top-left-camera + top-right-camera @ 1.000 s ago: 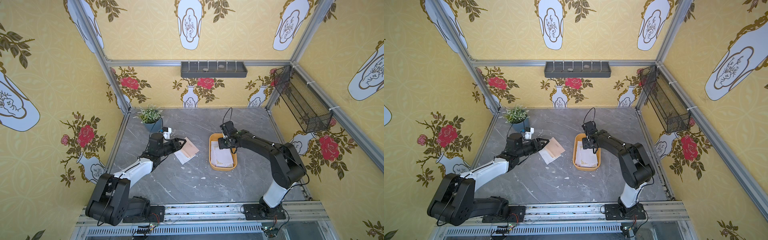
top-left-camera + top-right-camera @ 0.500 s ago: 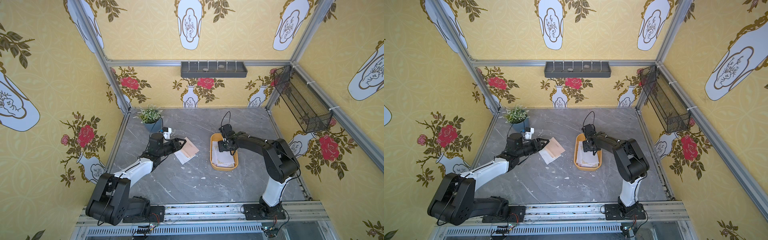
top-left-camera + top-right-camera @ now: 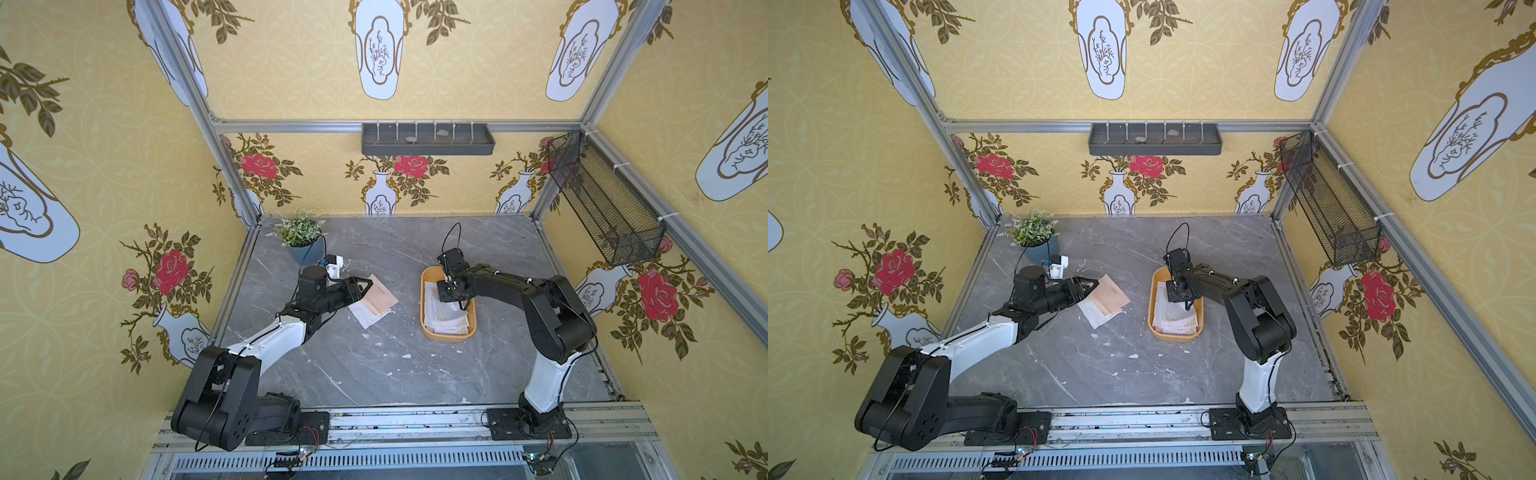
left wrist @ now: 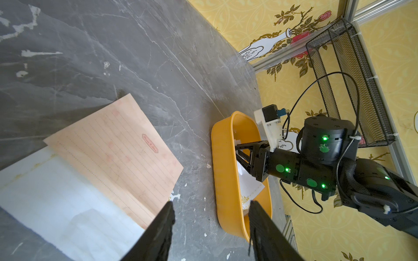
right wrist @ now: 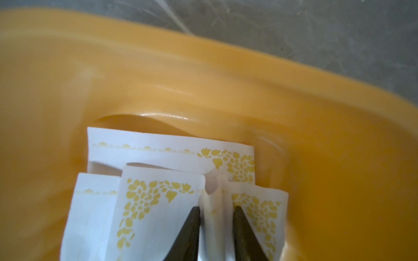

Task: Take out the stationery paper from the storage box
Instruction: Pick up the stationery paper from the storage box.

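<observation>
The left arm [image 3: 266, 340] reaches from the lower left of both top views toward the middle. Its white forearm slants upward and its black wrist is nearly level. The left gripper [image 3: 366, 286] points to the right of the frame, held well above the table. In the left wrist view its two dark fingers [image 4: 161, 230] stand well apart with nothing between them.

The right arm [image 3: 552, 316] rises from the lower right, folds at the elbow and stretches left, with the wrist bent down. The right gripper [image 3: 456, 302] points steeply downward. In the blurred right wrist view its fingers [image 5: 189, 232] are drawn close, seemingly nipping a raised fold of the stationery paper [image 5: 213, 203].
</observation>
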Robot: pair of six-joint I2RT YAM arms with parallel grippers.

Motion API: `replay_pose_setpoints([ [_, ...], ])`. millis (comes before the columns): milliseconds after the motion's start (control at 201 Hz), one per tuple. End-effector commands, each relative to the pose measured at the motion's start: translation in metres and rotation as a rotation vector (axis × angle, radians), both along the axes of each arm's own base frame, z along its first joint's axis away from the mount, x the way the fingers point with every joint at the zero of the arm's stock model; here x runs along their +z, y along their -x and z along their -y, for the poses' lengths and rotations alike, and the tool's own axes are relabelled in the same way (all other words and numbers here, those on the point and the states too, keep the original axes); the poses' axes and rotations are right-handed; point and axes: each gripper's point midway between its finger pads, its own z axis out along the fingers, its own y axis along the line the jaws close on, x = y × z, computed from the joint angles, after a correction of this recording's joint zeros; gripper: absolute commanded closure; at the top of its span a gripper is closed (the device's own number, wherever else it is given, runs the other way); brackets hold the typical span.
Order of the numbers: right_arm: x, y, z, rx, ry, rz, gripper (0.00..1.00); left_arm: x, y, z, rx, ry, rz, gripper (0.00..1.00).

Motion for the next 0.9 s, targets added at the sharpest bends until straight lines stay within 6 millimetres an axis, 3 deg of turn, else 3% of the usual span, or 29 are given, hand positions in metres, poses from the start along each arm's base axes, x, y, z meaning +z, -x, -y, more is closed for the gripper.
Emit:
replay_pose_setpoints([
  [0,0.012,-0.001,0.002,-0.01,0.008,0.024,0.81,0.001,0.0,0.0,-0.004,-0.006,0.014,0.45],
  [244,0.06,-0.008,-0.003,-0.026,-0.053,0.129,0.83,0.007,-0.002,0.004,-0.013,0.014,0.022,0.44],
  [398,0.081,-0.007,-0.001,-0.04,-0.075,0.169,0.83,0.019,-0.003,0.018,-0.051,0.07,0.045,0.43],
  [667,0.132,0.004,-0.026,0.01,-0.23,0.219,0.82,0.024,-0.005,0.07,-0.198,0.191,0.038,0.34],
  [891,0.155,0.017,-0.056,0.081,-0.285,0.257,0.81,0.017,0.002,0.123,-0.335,0.249,0.004,0.34],
])
